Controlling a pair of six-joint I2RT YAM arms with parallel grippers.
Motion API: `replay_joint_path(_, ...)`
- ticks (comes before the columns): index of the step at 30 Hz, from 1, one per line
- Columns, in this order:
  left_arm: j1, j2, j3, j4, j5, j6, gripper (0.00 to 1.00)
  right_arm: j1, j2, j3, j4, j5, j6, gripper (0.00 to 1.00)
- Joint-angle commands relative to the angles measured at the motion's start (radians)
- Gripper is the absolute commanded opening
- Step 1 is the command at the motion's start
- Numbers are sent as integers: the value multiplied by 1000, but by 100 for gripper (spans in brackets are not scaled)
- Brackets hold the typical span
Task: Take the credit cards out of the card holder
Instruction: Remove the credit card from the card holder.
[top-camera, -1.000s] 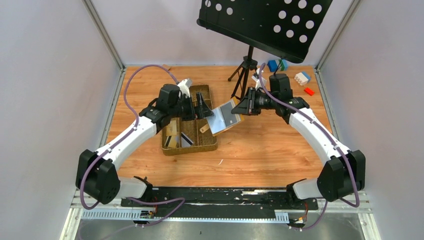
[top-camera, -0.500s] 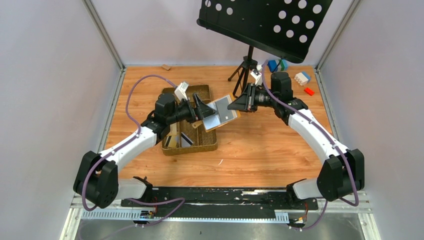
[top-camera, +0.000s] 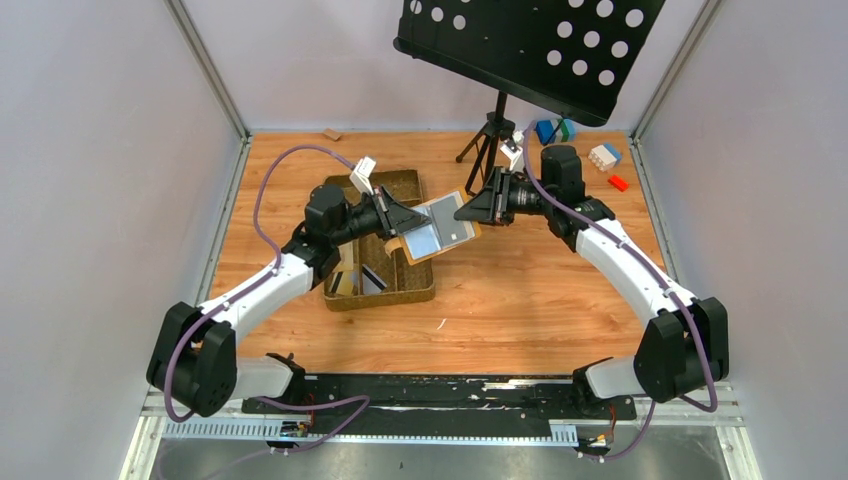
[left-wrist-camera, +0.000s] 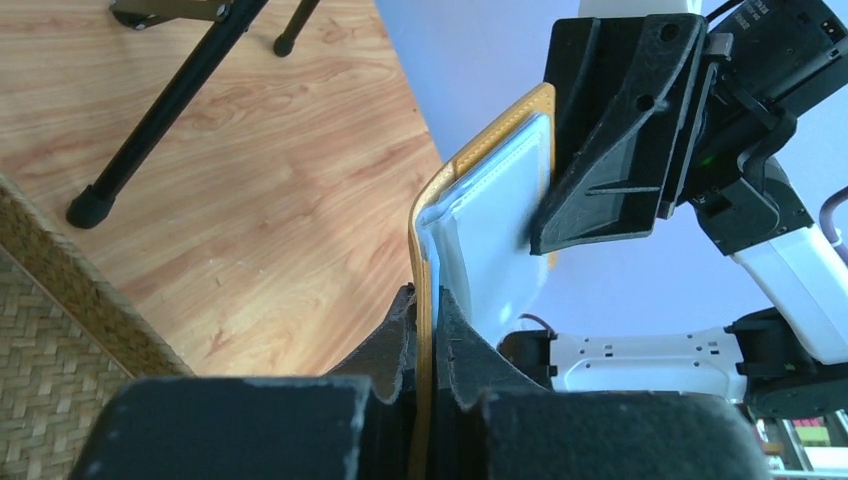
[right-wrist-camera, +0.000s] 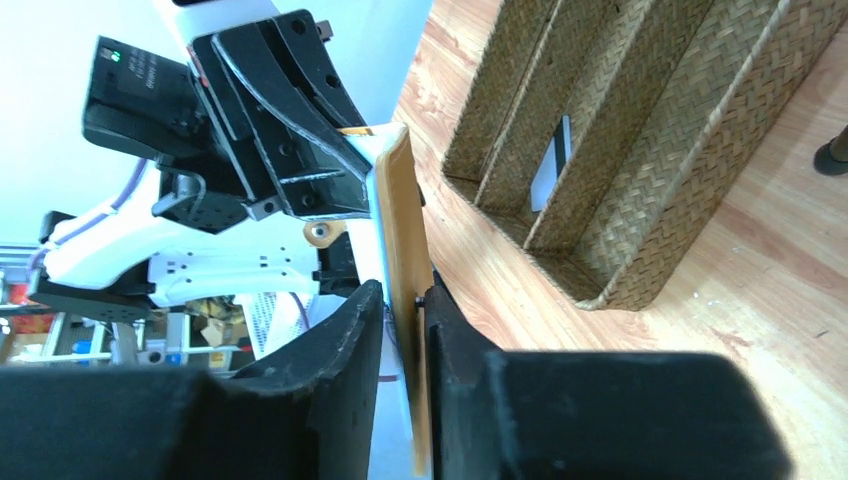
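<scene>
Above table centre, just off the tray's far-right corner: small flat mustard-yellow folding card holder (top-camera: 438, 232) w/ grey-blue lining, held clear of the wooden tabletop (top-camera: 530, 300), spread open, lining facing up toward top cam.

L side: left gripper (left-wrist-camera: 427, 305) is clamped tight on the holder's mustard edge. The L wrist view shows both black fingers pressed against the leather, no gap.

R side: right gripper (right-wrist-camera: 403, 295) pinches the opposite flap. The R wrist view shows the fingers closed onto the tan edge from both sides. Both grippers thus grip the same holder, one flap each, tips near each other.

Inner face: darker grey rectangle on the R half. Cannot tell if card or pocket.

Brown woven rectangular compartment tray (top-camera: 380, 301) sits on the table below/left of the holder, under the L wrist. Credit cards already in its near compartments: a tan-gold card (top-camera: 345, 281) leaning in the L slot, and a pale card w/ dark stripe (top-camera: 374, 281) beside it. Exact compartment count is hidden by the arm.

Far side: black perforated music stand (top-camera: 530, 40) on a tripod. Coloured toy blocks (top-camera: 604, 156) at the far-R corner, well apart from the work.
</scene>
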Motion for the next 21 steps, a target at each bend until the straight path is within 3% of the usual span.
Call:
replay_joint_path(1, 4, -12, 69, -79, 10, 75, 0, 2, -10, -9, -18, 15, -49, 30)
replay_joint_path(7, 7, 29, 119, -126, 46, 116, 0, 3, -39, 1, -110, 30, -124, 38)
replay_joint_path(11, 7, 41, 123, -134, 52, 123, 0, 3, -55, -21, -126, 32, -136, 28)
replay_joint_path(16, 7, 56, 158, -216, 57, 172, 0, 6, -64, -24, -142, 37, -157, 24)
replay_joint_path(19, 7, 58, 162, -251, 60, 191, 0, 20, -52, -24, -148, 46, -169, 7)
replay_joint_path(21, 7, 59, 165, -276, 57, 206, 0, 27, -41, -15, -175, 60, -183, 1)
